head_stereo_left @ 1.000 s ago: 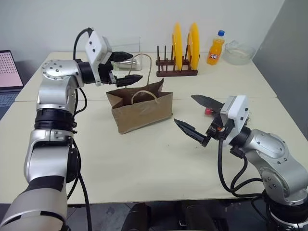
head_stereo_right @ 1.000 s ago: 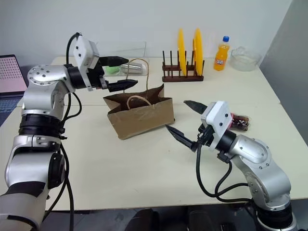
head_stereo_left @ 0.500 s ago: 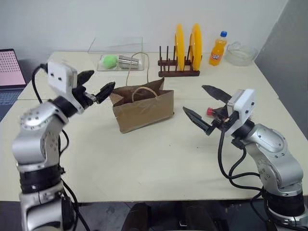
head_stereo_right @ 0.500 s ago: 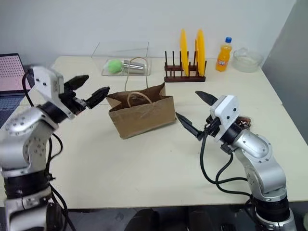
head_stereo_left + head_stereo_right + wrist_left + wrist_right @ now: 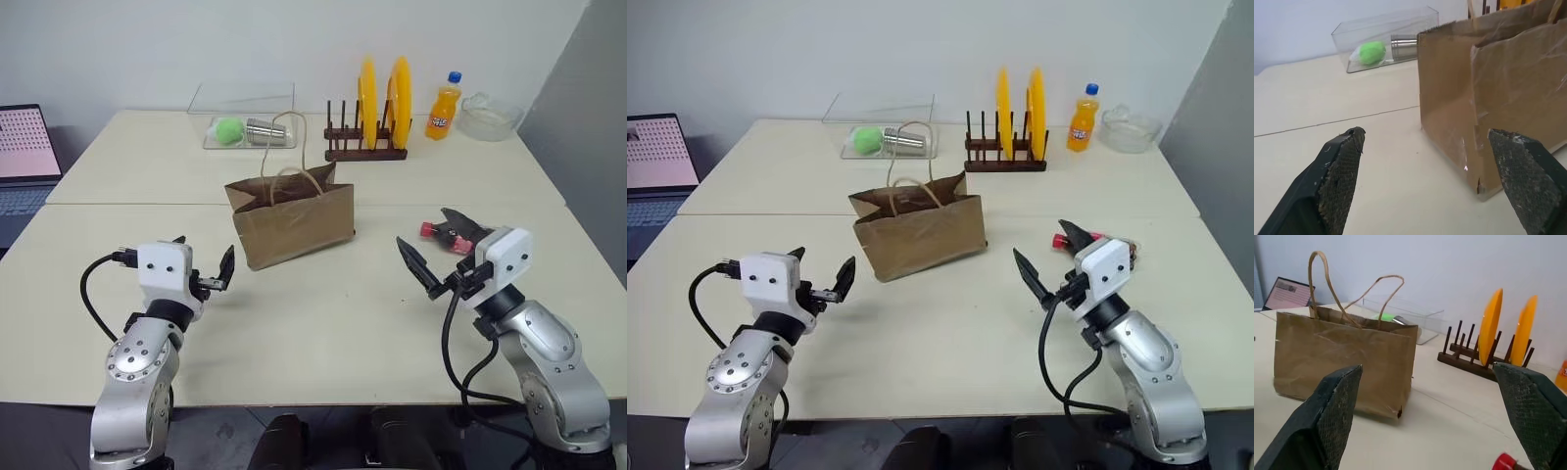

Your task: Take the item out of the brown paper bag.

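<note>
The brown paper bag [image 5: 294,220] stands upright in the middle of the table, its top open and both cord handles up. The item [image 5: 1061,238], a small dark bottle with a red cap, lies on the table to the right of the bag. My right gripper [image 5: 421,225] is open just in front of the item, pointing toward the bag with nothing between its fingers. My left gripper [image 5: 206,245] is open low over the table, left of the bag and a short way from its left end. The bag's side [image 5: 1508,93] is close ahead in the left wrist view.
At the back stand a wooden rack [image 5: 364,147] with two yellow plates, an orange soda bottle [image 5: 440,106] and a glass bowl [image 5: 490,111]. A clear box [image 5: 245,127] holds a green ball and a metal cup. A laptop [image 5: 24,147] sits far left.
My left arm has dropped from beside the bag's top down and back to the table's front left. My right gripper has sunk a little and shifted right. Both stayed open.
</note>
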Robot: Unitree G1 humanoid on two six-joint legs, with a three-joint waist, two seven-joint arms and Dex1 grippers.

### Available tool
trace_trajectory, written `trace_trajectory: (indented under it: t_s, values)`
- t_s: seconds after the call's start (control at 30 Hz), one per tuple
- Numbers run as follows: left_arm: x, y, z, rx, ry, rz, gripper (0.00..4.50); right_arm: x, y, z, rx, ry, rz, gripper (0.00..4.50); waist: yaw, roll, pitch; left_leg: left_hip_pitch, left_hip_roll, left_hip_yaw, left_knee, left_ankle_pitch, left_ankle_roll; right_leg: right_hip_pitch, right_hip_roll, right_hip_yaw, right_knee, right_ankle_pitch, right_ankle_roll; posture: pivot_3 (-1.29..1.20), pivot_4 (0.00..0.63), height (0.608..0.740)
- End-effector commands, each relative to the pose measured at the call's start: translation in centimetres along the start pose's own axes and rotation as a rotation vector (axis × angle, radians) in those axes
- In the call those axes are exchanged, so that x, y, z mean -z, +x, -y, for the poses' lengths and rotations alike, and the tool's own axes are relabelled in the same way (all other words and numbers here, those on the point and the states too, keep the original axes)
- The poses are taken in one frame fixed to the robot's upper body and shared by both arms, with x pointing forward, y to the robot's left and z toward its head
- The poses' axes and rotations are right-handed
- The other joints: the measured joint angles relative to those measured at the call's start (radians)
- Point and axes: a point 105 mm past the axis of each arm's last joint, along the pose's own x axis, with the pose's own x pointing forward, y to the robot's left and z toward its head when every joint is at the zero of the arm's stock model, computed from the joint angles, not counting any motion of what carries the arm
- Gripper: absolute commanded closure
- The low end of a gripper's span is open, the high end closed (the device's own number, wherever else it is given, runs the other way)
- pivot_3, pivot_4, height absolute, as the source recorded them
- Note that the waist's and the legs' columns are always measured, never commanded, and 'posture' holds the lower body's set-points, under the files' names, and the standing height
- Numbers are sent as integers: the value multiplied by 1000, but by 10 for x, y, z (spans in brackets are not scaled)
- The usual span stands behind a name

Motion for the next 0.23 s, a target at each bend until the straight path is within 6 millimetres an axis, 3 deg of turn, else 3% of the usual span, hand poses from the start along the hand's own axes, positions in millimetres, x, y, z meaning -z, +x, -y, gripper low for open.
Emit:
trace_trajectory:
  t_s: [0.03, 0.23]
  values:
    - [-9, -2, -6, -16, 53, 54, 241, -9, -3, 2, 20, -41, 48, 0, 0, 0, 0, 0, 0, 0, 0, 0, 0, 0, 0, 0, 0, 0, 0, 0, 150, 740]
    - [-10, -4, -4, -4, 41, 72, 241, -4, -2, 5, 39, -47, 44, 0, 0, 0, 0, 0, 0, 0, 0, 0, 0, 0, 0, 0, 0, 0, 0, 0, 150, 740]
